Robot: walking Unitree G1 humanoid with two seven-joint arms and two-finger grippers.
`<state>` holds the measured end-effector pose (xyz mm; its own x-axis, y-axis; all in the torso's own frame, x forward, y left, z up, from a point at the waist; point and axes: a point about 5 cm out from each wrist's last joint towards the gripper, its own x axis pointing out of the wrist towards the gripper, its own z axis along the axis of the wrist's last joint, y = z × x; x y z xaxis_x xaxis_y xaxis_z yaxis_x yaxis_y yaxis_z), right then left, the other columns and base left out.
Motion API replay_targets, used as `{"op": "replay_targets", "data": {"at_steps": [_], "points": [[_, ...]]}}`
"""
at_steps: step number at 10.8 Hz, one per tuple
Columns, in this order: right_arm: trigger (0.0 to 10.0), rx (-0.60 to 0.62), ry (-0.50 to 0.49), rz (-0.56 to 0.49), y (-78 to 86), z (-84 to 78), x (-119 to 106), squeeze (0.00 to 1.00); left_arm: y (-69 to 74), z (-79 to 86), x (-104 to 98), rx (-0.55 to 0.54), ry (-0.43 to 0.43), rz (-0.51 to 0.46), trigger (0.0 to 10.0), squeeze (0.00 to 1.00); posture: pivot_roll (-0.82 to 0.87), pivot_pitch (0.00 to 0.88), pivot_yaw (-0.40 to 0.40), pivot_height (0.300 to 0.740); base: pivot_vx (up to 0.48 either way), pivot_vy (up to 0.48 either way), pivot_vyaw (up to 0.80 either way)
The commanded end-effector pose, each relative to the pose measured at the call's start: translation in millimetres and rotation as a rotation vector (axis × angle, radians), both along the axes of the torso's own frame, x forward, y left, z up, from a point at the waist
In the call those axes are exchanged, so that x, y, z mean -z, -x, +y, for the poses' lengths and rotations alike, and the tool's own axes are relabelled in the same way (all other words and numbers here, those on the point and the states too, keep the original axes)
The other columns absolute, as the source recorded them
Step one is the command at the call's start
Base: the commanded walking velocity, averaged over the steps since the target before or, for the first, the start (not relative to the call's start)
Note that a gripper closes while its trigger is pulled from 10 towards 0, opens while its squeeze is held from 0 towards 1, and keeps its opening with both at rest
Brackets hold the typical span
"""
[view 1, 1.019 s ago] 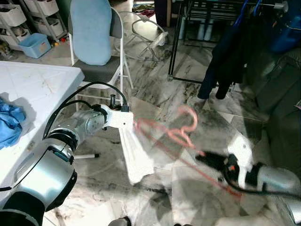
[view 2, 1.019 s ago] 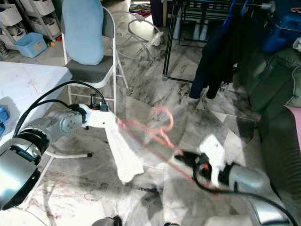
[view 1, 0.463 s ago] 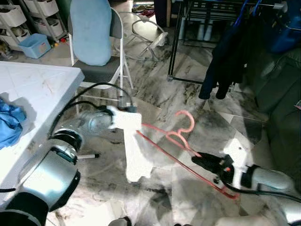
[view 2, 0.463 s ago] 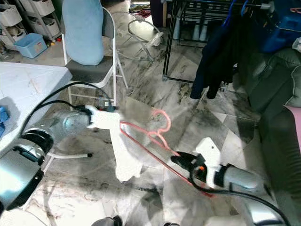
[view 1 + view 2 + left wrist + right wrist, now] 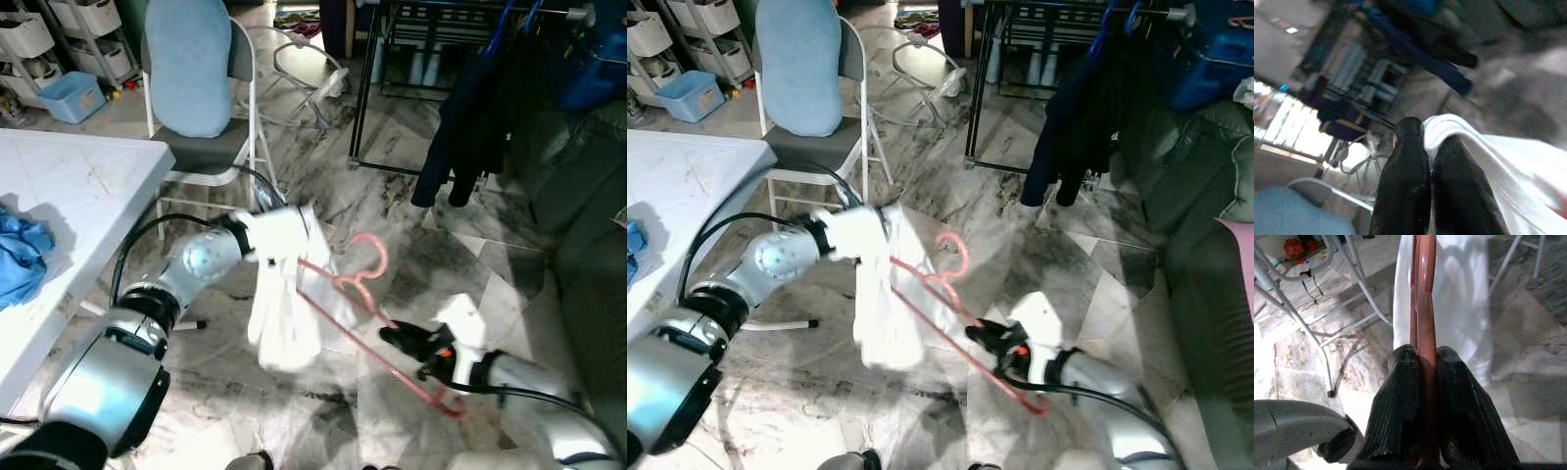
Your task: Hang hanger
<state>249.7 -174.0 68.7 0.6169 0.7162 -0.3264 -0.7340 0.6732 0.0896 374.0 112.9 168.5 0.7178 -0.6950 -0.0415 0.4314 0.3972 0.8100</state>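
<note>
A pink plastic hanger point(image 5: 377, 313) is held high over the marble floor, its hook point(image 5: 369, 257) pointing up. My right gripper point(image 5: 402, 340) is shut on its upper right arm, which sits pinched between the black fingers point(image 5: 1400, 426). A white garment point(image 5: 284, 304) hangs from my left gripper. My left gripper point(image 5: 1427, 147) is shut on the top edge of that garment, at about point(image 5: 279, 230). The clothes rack point(image 5: 460, 20) stands at the back right with dark clothes point(image 5: 475, 108) on it.
A folding chair point(image 5: 201, 88) with a light blue cushion stands just behind the left arm. A white table point(image 5: 69, 196) with a blue cloth point(image 5: 22, 255) is at the left. Storage bins point(image 5: 59, 59) line the far left; a dark sofa point(image 5: 588, 235) is at the right.
My left gripper has moved up and toward the right one, so the hanger now sits nearer the garment. The white garment has bunched up and hangs at the hanger's left end.
</note>
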Motion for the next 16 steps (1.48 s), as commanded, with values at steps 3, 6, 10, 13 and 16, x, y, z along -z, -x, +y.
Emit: {"op": "replay_targets", "data": {"at_steps": [3, 6, 10, 13, 16], "points": [[10.0, -0.033, 0.008, 0.06, 8.7, 7.4, 17, 0.0, -14.8, 33.0, -22, -0.224, 0.114, -0.047, 10.0, 0.0, -0.06, 0.11, 0.052, 0.74, 0.0, 0.0, 0.0], [10.0, -0.039, 0.052, 0.155, 32.9, -4.7, 37, 0.0, -25.9, 74.8, -35, -0.486, 0.174, -0.027, 10.0, 0.0, -0.08, 0.123, 0.048, 0.74, 0.0, 0.0, 0.0], [10.0, 0.048, 0.123, 0.183, 35.0, -25.9, 46, 0.0, -26.2, 83.4, -34, -0.548, 0.21, -0.01, 10.0, 0.0, -0.09, 0.117, 0.046, 0.74, 0.0, 0.0, 0.0], [10.0, 0.238, 0.248, 0.195, 21.0, -57.9, 55, 0.0, -23.3, 65.0, -46, -0.412, 0.293, -0.066, 10.0, 0.0, -0.07, 0.11, 0.056, 0.74, 0.0, 0.0, 0.0], [10.0, 0.177, 0.187, 0.135, 9.1, -39.4, 49, 0.0, -16.5, 23.6, -45, -0.201, 0.217, -0.102, 10.0, 0.0, -0.07, 0.108, 0.063, 0.74, 0.0, 0.0, 0.0]]}}
